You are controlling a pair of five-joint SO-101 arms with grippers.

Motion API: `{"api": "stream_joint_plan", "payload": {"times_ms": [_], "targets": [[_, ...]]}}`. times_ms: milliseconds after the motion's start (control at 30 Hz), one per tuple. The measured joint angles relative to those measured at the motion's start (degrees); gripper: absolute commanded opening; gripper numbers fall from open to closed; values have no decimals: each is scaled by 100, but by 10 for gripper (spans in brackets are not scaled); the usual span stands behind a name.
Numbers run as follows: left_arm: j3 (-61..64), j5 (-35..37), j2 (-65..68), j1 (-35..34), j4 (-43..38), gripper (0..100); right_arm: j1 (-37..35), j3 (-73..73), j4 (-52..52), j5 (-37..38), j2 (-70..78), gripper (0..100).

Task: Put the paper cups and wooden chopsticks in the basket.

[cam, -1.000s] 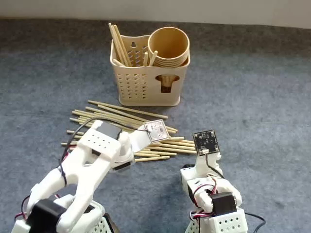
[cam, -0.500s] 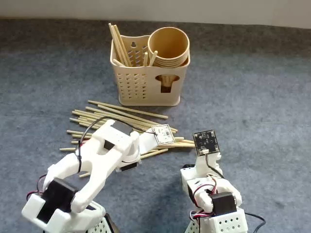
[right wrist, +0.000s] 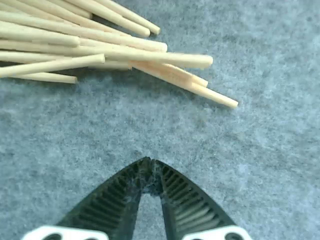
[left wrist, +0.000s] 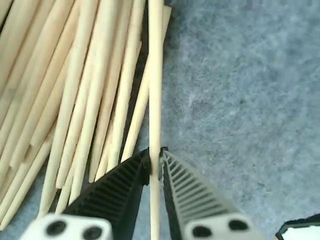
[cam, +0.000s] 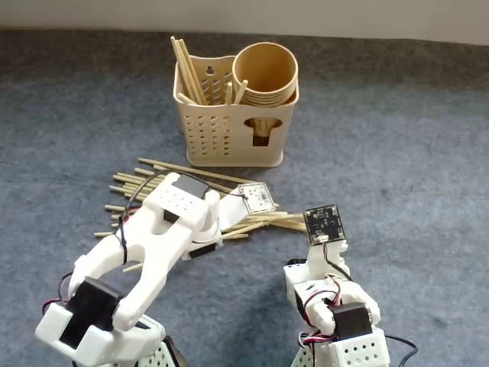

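Moved: left arm swung over the loose pile of pale wooden chopsticks (cam: pixel 141 182), which shifted.
Left gripper (left wrist: pixel 156 152): clamped on one thin wooden chopstick (left wrist: pixel 155 75) at the pile's edge.
Right gripper (right wrist: pixel 148 165): together, empty, above the grey felt surface (cam: pixel 397 153).
Risk: the thin stick could swivel in the jaws and miss the beige perforated plastic basket (cam: pixel 229 138), where the stacked brown paper cups (cam: pixel 265 73) stood.

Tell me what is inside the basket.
The basket holds several chopsticks standing in one compartment and a stack of paper cups in the other. Its walls cover their lower parts, so the compartment floors cannot be seen.
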Motion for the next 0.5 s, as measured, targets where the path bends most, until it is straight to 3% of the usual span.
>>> {"api": "stream_joint_plan", "payload": {"times_ms": [200, 500], "targets": [[-35, 0, -123, -9, 114, 6, 0, 0, 0, 0, 0, 7], [211, 0, -1618, -9, 299, 6, 0, 0, 0, 0, 0, 7]]}}
